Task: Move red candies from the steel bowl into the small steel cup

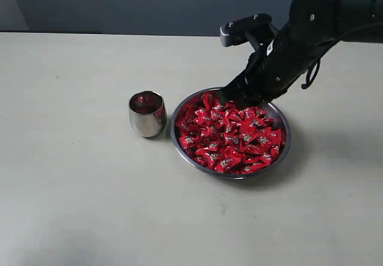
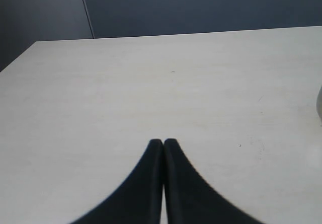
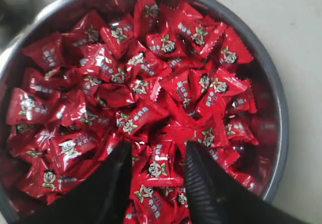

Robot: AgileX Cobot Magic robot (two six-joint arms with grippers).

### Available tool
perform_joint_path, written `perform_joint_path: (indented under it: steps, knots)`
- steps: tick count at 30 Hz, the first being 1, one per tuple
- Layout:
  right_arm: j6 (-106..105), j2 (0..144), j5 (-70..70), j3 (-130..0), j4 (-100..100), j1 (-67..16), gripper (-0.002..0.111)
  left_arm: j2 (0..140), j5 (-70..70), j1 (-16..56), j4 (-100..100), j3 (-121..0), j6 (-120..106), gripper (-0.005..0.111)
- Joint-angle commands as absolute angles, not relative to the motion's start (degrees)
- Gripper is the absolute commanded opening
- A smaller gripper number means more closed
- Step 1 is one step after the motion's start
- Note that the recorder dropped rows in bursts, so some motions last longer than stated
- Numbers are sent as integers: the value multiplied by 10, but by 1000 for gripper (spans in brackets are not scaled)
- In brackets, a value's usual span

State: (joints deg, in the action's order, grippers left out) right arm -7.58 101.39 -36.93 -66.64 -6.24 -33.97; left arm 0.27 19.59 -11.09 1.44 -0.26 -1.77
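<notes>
Dozens of red candies (image 1: 230, 135) lay heaped in the steel bowl (image 1: 288, 137), which sat on the pale counter (image 1: 78, 188) right of the middle in the exterior view. Their shiny wrappers carried small silvery-white print and were piled several deep, so that only the bowl's rim and a strip of its inner wall showed. The small steel cup (image 1: 147, 113) stood upright just beside the bowl on its left, near it but with a narrow gap between them. The inside of the cup looked dark reddish; whether that was a candy or only a reflection could not be told.

The right arm (image 1: 311, 33) reached down from the upper right, and the right claw (image 1: 232, 96) was at the far side of the bowl, its tips above the candies close to the rim. In the right wrist view the right claw (image 3: 158, 151) was spread, its two black fingers (image 3: 121, 173) standing apart with candies (image 3: 158, 168) visible through the gap between them. The fingers were not pressed onto any single candy, and the pile filled the bowl (image 3: 266, 133) below them.

The left claw (image 2: 163, 143) was pressed together, its two dark fingertips touching along their length and holding nothing, above a bare stretch of counter (image 2: 151, 83).
</notes>
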Motion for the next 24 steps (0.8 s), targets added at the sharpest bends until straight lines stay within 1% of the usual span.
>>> perform_joint_path:
  steps: [1, 7, 12, 15, 17, 24]
  knots:
    - [-43, 1010, -340, -648, -44, -337, 35, 0, 191, -107, 16, 0, -17, 0]
    - [16, 1012, -323, -653, -38, -337, 35, 0, 191, -107, 16, 0, -17, 0]
    - [88, 1049, -380, -697, 12, -337, 35, 0, 191, -107, 16, 0, -17, 0]
    - [169, 1080, -445, -743, 44, -337, 35, 0, 191, -107, 16, 0, -17, 0]
    - [187, 1097, -480, -769, 51, -337, 35, 0, 191, -107, 16, 0, -17, 0]
    - [203, 1118, -493, -793, 49, -337, 35, 0, 191, -107, 16, 0, -17, 0]
